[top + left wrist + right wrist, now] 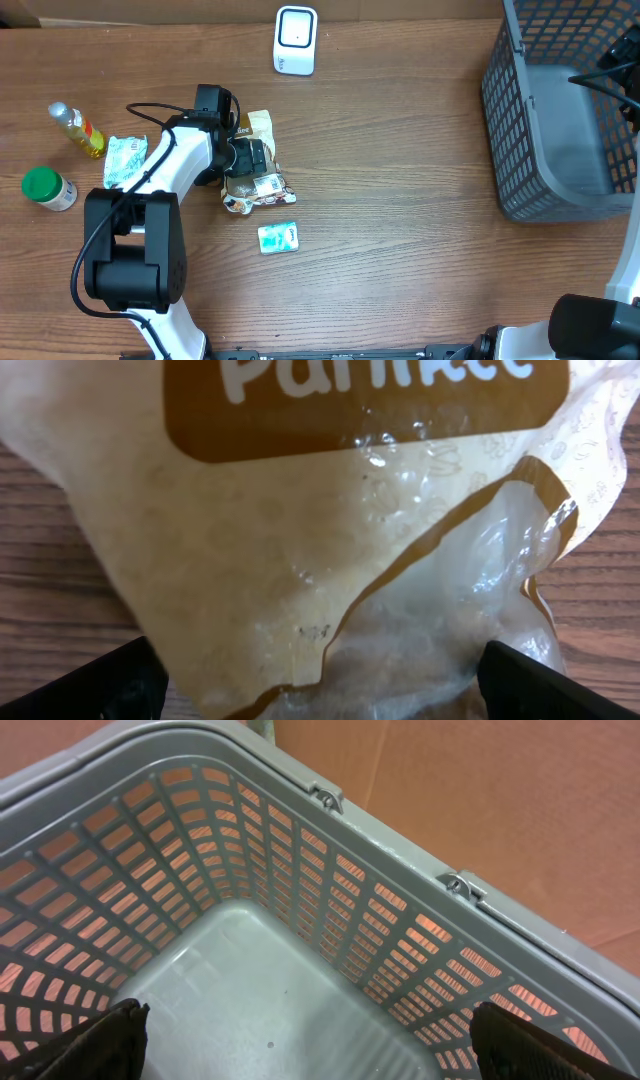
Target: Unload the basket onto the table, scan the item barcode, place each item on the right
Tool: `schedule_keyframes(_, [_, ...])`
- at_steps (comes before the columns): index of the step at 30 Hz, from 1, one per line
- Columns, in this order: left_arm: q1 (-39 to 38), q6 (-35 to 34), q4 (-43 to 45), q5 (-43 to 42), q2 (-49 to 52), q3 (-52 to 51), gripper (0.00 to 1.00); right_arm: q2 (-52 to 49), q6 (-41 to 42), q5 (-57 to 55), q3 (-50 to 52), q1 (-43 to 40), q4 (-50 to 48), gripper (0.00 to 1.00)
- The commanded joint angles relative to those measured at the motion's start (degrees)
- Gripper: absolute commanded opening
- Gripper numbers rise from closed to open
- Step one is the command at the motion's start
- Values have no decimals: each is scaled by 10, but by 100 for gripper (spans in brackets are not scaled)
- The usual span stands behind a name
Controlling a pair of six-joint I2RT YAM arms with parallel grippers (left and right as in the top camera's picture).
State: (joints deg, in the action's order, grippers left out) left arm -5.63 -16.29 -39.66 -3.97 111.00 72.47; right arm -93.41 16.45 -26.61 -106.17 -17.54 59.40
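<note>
The crinkled clear-and-brown snack bag [280, 560] lies flat on the wooden table [420, 230], directly under the left gripper [320, 680]; its jaws stand wide, one dark fingertip at each side of the bag, so they span its width, not its length. From overhead, the bag's long axis runs towards the white scanner [295, 40] at the far edge. The left arm is much nearer; the right gripper [310, 1040], also spread wide and holding nothing, hangs over the grey basket [400, 850], well apart.

Bag [280, 580] lettering (top half) off-frame
</note>
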Motion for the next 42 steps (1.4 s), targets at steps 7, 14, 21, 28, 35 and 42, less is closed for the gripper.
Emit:
schedule_keyframes(7, [15, 9, -12, -69, 24, 17, 100, 1, -2, -8, -3, 0, -3, 100])
schedule_keyframes(14, [61, 9, -9, -190, 23, 54, 100, 1, -2, -8, -3, 0, -3, 100])
schedule_keyframes(21, [68, 26, 15, -198, 28, 53, 100, 1, -2, -8, -3, 0, -3, 100])
schedule_keyframes(28, [57, 26, 21, -179, 59, 53, 100, 1, -2, -8, -3, 0, -3, 100])
schedule_keyframes(35, [60, 26, 19, -188, 85, 53, 80, 1, -2, -8, -3, 0, -3, 100])
schedule_keyframes(42, [60, 26, 2, -196, 93, 53, 64, 1, -2, -8, -3, 0, -3, 100])
